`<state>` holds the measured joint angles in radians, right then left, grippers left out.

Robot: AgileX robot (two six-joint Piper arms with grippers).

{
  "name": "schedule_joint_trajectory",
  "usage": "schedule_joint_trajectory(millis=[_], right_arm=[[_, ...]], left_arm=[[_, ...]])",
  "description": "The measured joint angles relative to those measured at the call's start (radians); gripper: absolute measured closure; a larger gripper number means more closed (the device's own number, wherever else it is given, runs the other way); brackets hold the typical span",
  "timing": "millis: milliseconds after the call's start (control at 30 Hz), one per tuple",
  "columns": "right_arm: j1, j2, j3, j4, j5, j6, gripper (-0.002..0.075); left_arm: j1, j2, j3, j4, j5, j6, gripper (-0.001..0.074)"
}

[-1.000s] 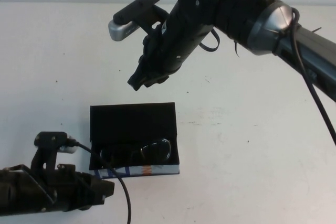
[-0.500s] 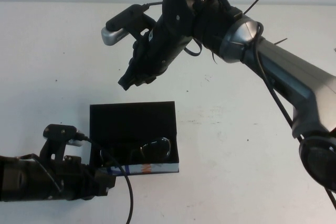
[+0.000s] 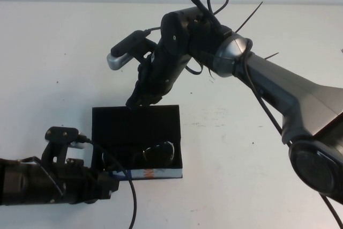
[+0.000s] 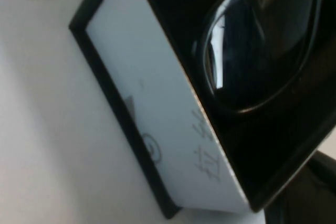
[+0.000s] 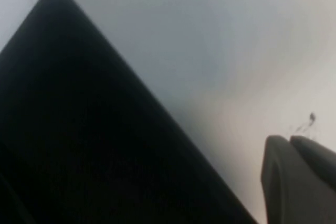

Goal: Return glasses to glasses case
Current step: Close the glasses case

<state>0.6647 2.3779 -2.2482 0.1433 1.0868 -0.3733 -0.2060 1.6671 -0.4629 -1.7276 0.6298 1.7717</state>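
With dark thick-rimmed glasses lying crosswise inside the black box case at lower centre, right gripper, fingers pressed together, hovered at its far edge; left gripper, opening unclear, sat beside the near corner.

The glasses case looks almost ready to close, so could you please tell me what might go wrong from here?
1. The right tool, shut, is at the far lid edge of the glasses case; a push there could slide the case rather than fold the lid.
2. The glasses lie near the patterned front edge; a closing lid might pinch them.
3. The left tool sits against that front corner and may nudge it.
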Motion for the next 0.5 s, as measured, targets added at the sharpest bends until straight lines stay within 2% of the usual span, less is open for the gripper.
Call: schedule_joint_trajectory(millis=[267,500], right_arm=[[-0.006,0.0,-0.002,0.023,0.103,-0.011,0.0739],[-0.01,-0.004,-0.002,0.047,0.122,-0.015,0.0739]], left_arm=[[0.0,0.0,0.0,0.0,0.0,0.002,0.0736],[0.0,0.0,0.0,0.002,0.0,0.003,0.0736]])
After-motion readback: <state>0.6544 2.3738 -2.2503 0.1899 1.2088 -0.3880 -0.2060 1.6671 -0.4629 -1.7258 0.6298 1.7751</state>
